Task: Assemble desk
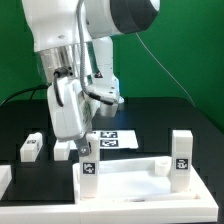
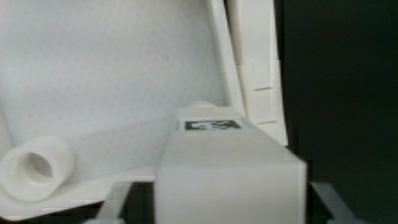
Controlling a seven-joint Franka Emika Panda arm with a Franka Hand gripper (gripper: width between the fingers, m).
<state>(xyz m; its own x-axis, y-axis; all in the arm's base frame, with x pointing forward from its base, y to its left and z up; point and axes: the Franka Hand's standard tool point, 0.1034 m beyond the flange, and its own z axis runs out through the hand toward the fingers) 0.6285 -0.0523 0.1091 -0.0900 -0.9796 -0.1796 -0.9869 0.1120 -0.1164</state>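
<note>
- While the leg post (image 2: pixel 222 165) is flanked closely by the gripper (image 2: pixel 219 206) jaws, a firm clamp cannot be confirmed.
- Its long axis is seen upright, directly beneath the gripper, on the top panel (image 2: pixel 98 90).

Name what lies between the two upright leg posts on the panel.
A small white cylinder stands there: the exterior view shows it on the panel between one post and the other post.
</note>
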